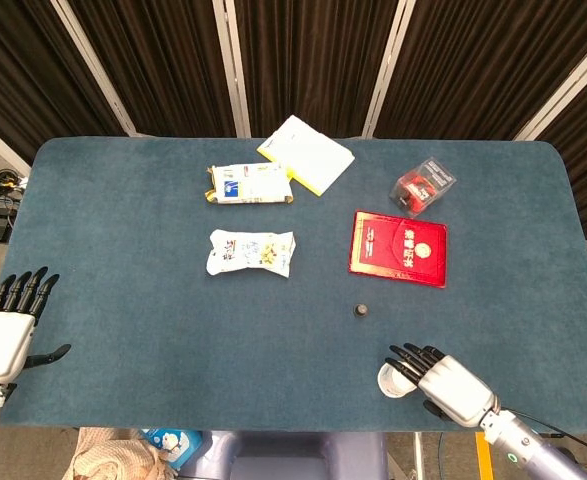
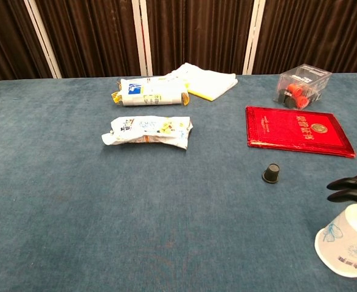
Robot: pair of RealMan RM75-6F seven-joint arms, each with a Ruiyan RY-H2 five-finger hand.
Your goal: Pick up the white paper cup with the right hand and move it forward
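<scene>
Head view is showing the right hand (image 1: 443,381) lying at the near edge of the table (image 1: 123,260), its dark fingers (image 1: 409,360) spread apart and reaching over the top of the white paper cup (image 1: 394,380). Whether the fingers are touching the cup or only hanging over it cannot be told from either view; the hand is gripping nothing that shows. Chest view is showing only the dark fingertips (image 2: 348,188) entering from the right edge, sitting just above the cup (image 2: 345,241).

The cup is standing upside down near the front right of the table, mouth facing down, with a faint blue print on its wall. It is sitting well apart from the small black cap (image 1: 360,311) and the red booklet (image 1: 399,247) beyond it.

The left hand (image 1: 3,335) is resting off the table's left edge, fingers extended and apart, holding nothing.

Farther back, two snack packets (image 1: 252,252) (image 1: 249,185), a white and yellow cloth (image 1: 307,153) and a clear plastic box (image 1: 423,185) are lying on the table.
</scene>
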